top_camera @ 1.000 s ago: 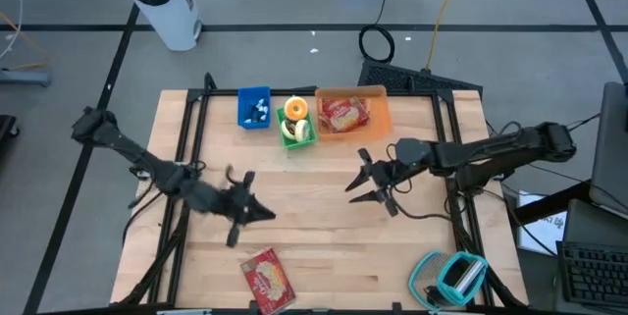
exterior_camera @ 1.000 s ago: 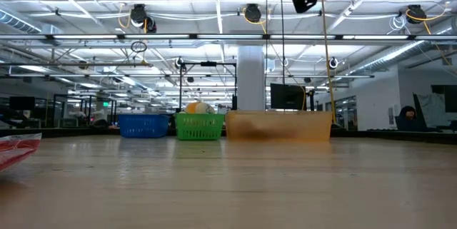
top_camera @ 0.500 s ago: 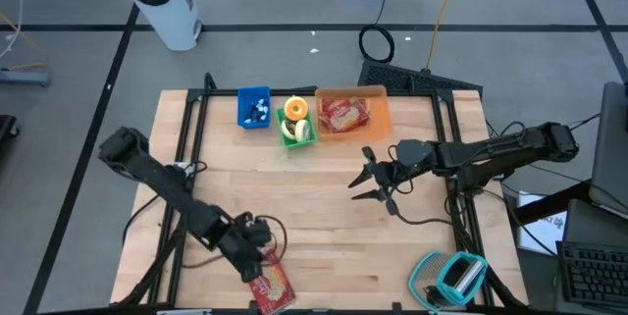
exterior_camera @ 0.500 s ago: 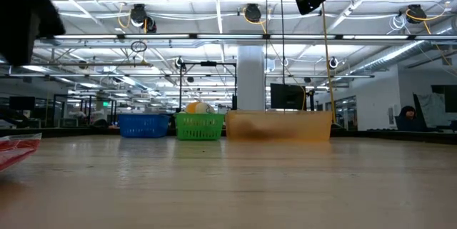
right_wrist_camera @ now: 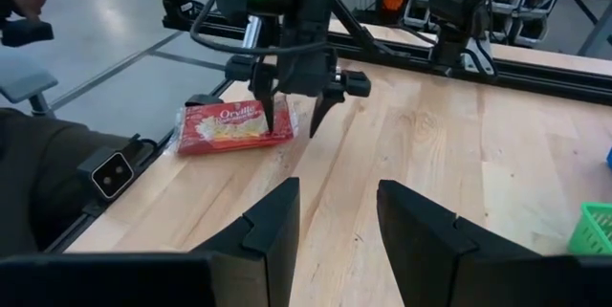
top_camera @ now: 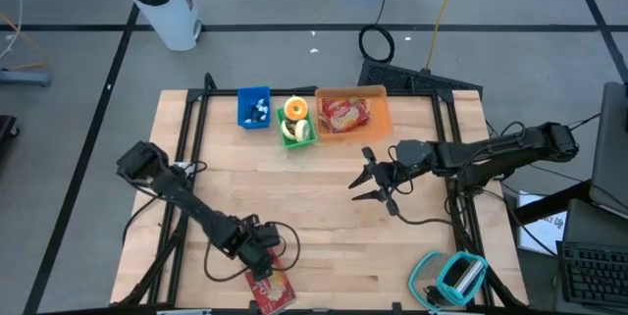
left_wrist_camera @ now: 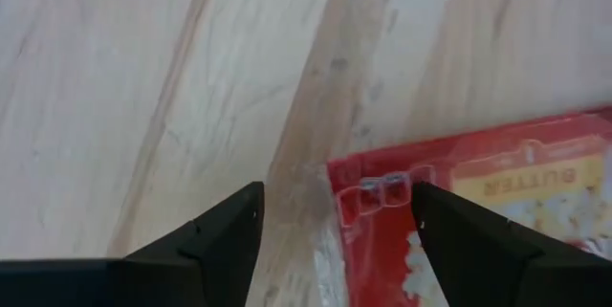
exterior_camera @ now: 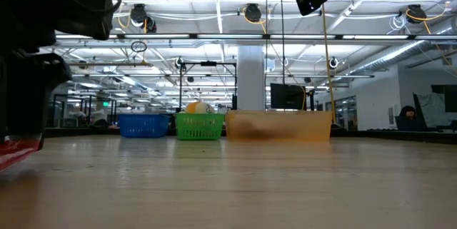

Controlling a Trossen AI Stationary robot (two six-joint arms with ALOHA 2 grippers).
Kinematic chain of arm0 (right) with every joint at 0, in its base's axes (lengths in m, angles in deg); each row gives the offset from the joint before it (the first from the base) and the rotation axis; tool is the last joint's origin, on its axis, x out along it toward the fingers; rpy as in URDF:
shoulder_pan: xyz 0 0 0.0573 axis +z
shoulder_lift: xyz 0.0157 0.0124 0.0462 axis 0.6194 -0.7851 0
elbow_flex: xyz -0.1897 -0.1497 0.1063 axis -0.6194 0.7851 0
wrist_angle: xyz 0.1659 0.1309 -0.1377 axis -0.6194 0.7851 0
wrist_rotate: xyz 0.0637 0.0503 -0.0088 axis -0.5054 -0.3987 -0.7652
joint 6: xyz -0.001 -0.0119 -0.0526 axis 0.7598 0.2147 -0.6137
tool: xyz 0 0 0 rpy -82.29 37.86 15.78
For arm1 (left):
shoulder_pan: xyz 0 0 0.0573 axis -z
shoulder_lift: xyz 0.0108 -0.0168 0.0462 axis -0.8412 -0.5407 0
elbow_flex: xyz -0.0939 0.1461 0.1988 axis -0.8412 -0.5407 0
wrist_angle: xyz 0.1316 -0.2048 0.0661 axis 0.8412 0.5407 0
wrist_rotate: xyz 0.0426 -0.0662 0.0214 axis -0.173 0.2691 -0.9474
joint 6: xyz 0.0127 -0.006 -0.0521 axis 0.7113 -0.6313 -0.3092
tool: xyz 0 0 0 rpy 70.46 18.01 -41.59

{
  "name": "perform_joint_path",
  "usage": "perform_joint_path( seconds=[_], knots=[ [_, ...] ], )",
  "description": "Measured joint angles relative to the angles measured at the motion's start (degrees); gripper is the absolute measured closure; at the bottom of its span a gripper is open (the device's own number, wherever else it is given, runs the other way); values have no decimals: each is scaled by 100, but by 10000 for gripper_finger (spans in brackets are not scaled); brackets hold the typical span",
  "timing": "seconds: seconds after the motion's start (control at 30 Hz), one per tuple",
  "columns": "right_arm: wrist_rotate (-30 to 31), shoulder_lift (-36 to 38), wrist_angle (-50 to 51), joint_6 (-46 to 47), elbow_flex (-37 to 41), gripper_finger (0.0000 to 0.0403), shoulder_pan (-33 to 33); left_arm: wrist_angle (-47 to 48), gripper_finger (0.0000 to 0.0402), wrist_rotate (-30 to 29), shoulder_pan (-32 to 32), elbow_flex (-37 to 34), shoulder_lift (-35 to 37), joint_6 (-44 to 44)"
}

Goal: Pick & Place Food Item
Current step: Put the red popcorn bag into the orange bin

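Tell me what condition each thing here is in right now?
Left gripper: open, pointing down, fingers straddling the packet's far edge.
Popcorn packet: lying flat at the table's front edge, not gripped.
Right gripper: open, empty, above mid-table.
Orange bin: holds another red packet.
Green basket: holds round items.
Blue bin: holds small items.

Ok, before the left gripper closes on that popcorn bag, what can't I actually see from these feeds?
- Contact: the left gripper straddles the popcorn bag edge; whether the fingertips touch the table is unclear in every view.
- High view: the arm covers the bag's upper end.
- Low view: the dark left arm fills the left side; only a red corner shows.
- Left wrist view: the bag runs off the frame edge.
- Blue bin: contents too small to identify.
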Motion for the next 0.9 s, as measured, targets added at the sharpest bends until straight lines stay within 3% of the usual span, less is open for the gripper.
perform_joint_path(
  seconds=[0.27, 0.37, 0.9],
  knots=[
    [-16, 1, -46, 0, 76, 273, 23, -121, 124, 345, -61, 0, -1, 257],
    [-12, 2, -133, 2, 229, 273, 23, -266, 136, 663, -59, 0, -1, 586],
    [-10, 4, -716, 147, 671, 273, 23, -317, 215, 682, -131, 22, -454, 741]
  ],
)
